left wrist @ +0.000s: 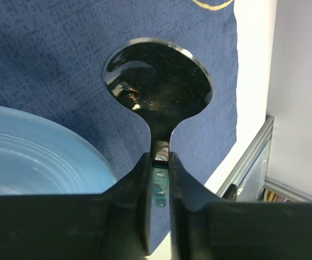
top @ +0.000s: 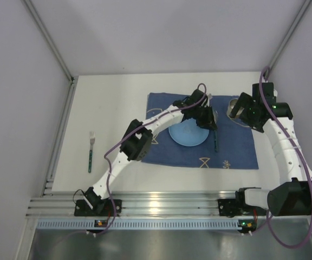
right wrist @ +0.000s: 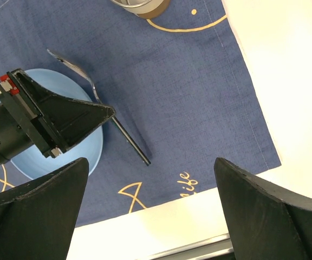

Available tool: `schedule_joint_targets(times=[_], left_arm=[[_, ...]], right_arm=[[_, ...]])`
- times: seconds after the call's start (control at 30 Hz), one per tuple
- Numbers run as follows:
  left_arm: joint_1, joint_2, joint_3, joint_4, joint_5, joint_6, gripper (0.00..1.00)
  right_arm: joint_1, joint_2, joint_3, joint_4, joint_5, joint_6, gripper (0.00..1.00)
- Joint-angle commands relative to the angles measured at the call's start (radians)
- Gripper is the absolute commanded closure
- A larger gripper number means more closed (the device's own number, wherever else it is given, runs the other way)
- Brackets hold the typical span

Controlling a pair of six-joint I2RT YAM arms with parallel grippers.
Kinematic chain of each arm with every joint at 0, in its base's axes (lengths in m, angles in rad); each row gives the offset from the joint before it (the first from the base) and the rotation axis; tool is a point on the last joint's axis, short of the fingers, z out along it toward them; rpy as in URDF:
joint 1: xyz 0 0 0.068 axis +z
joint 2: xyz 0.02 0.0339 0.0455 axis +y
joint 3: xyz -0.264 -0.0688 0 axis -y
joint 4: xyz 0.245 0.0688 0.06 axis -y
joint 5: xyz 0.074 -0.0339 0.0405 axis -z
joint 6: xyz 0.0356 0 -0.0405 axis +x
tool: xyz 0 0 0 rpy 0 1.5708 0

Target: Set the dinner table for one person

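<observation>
The left hand is pinching the spoon at its thin neck, black fingers pressed together on either side of the metal. The spoon is sitting just right of the plate. Its long axis is running alongside the plate's right rim, with the bowl end pointing away from the arm bases and the slim handle trailing back toward them. I cannot tell whether it is resting on the cloth or hanging just above it.

The right hand is waiting with its fingers spread wide and nothing between them. It is hovering right of the plate, close to the cup.

The spoon is polished and mirror-bright, with a rounded bowl. The plate is a smooth, pale blue, glossy circle, and the cloth under it is a dark blue weave with gold motifs.

The fork is lying well left of the plate, off the cloth on the bare matte white counter, tines pointing away from the bases. The left arm is looking like the nearer one for it.
</observation>
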Motion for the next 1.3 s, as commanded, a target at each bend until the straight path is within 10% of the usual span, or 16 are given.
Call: schedule_joint_targets(times=[0.0,0.3,0.53,0.7,0.87,1.03,1.27], left_arm=[[-0.009,-0.008,0.049,-0.009,-0.002,0.025,0.77],[-0.023,-0.050,0.056,0.010,0.015,0.061,0.38],[0.052,-0.315,-0.054,-0.122,-0.113,0.181,0.35],[0.331,-0.731,-0.562,-0.222,-0.323,0.261,0.35],[0.667,-0.831,-0.976,-0.389,-0.787,0.474,0.37],[1.011,-0.820,-1.140,-0.462,-0.725,0.500,0.36],[1.097,-0.849,-1.196,-0.406,-0.614,0.545,0.34]], right_arm=[[-0.005,-0.022,0.000,0.013,-0.012,-0.014,0.00],[-0.005,-0.026,-0.026,0.032,-0.019,-0.014,0.00],[-0.006,-0.049,-0.031,0.035,-0.027,-0.020,0.00],[-0.005,-0.058,-0.062,0.050,-0.065,-0.020,0.00],[-0.005,-0.031,-0.074,0.084,-0.125,-0.013,0.00],[0.009,0.018,-0.030,0.087,-0.145,-0.020,0.00],[0.026,0.063,-0.010,0.089,-0.151,-0.024,0.00]])
